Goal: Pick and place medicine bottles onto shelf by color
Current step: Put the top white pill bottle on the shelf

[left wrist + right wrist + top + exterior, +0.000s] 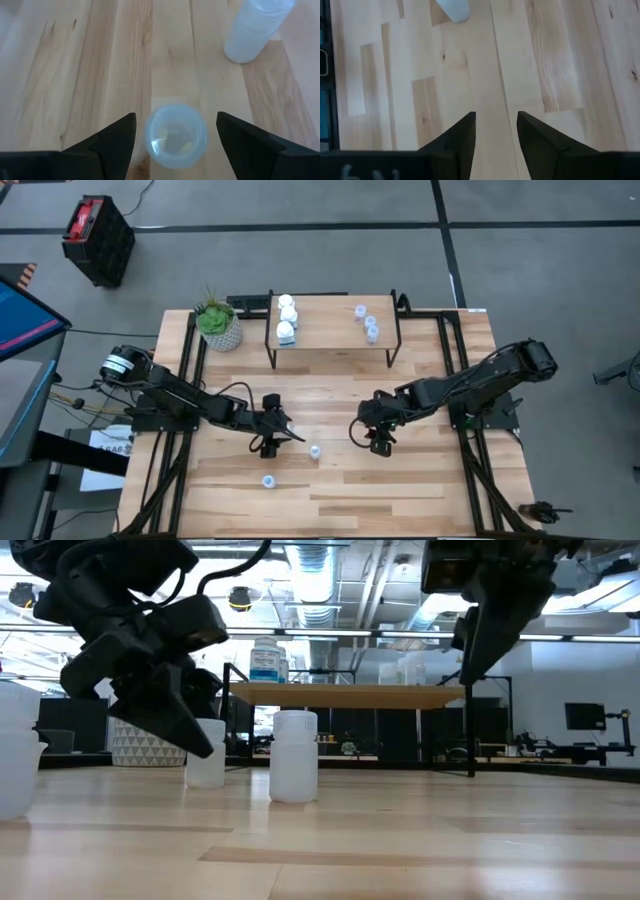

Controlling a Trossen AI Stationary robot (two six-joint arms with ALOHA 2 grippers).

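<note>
My left gripper (287, 432) is open and low over the table, left of the middle. A small bluish-translucent bottle (175, 135) stands upright on the table between its fingers, which do not touch it; it also shows in the low view (208, 768). Two more small bottles stand on the table, one to the right (314, 451) and one nearer (268, 480). The shelf (335, 355) at the far side holds three white bottles (286, 318) at its left end and three bluish ones (367, 323) at its right end. My right gripper (380, 444) is open and empty, above the table's middle.
A white plant pot (221, 330) stands at the far left beside the shelf. Black frame rails run along the table's left (185, 380) and right (462, 380) sides. Bare wood lies between the grippers and the shelf.
</note>
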